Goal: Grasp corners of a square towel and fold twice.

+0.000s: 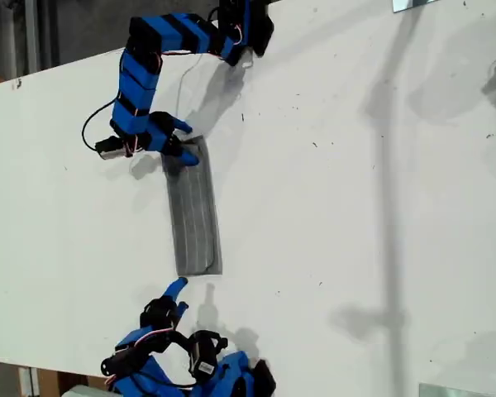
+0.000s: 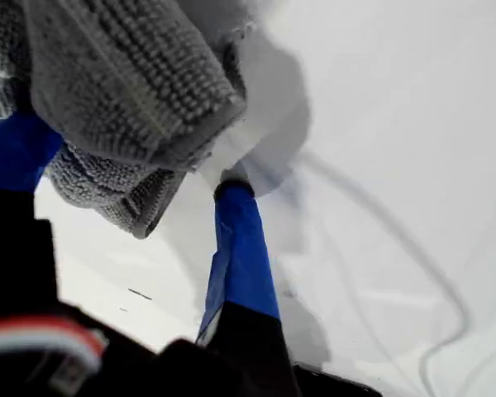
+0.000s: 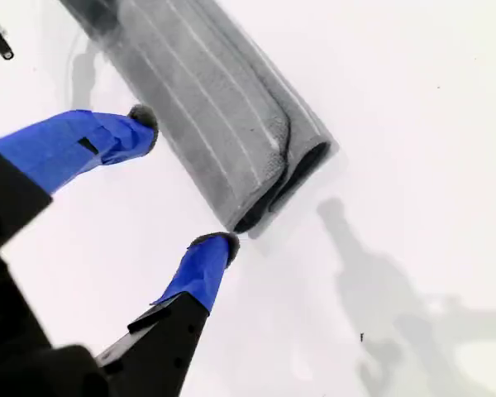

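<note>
My second tool spread, beside folded towel end; my first tool spread over opposite end.

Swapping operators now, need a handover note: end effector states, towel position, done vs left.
My first gripper: open, at the towel end nearer the exterior view's top; cloth lies bunched over one finger, not clamped.
My second gripper: open, empty, just off the towel's other end.
Towel: narrow layered strip on the white table, near the exterior view's centre-left; the second wrist view shows stacked folded layers at its end.
Done: folded into a strip, apparently at least one fold.
Left: probably confirm the second fold, square the layers, withdraw both arms.
</note>
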Motion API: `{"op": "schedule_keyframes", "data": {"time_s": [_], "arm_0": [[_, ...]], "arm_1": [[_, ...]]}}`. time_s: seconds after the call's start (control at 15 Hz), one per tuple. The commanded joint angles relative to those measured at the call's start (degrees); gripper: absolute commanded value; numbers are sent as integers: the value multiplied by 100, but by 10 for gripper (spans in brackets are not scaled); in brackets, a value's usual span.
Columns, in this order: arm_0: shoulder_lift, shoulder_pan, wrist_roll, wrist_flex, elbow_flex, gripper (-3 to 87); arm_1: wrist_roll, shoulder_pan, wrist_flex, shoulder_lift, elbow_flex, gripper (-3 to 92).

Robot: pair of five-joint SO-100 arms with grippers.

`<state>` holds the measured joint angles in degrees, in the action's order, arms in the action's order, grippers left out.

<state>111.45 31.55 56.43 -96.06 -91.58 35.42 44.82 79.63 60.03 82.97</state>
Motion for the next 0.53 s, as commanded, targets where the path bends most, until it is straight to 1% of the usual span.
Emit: {"op": "schedule_keyframes", "data": {"time_s": [0.0, 0.13, 0.27, 0.4, 0.47], "arm_0": [[352, -105, 141, 149, -176, 238], [694, -246, 334, 396, -694, 236], [1327, -352, 642, 765, -1494, 236], [3103, -519, 1239, 1477, -3349, 236], [4553, -598, 1626, 1635, -4456, 235]], "arm_1": [[167, 105, -141, -132, 0, 0], [501, 624, -589, 703, 1213, 0], [817, 940, -905, 2259, 2584, 0], [1099, 940, -879, 3753, 3507, -1], [1248, 861, -809, 4403, 3858, -1]]}}
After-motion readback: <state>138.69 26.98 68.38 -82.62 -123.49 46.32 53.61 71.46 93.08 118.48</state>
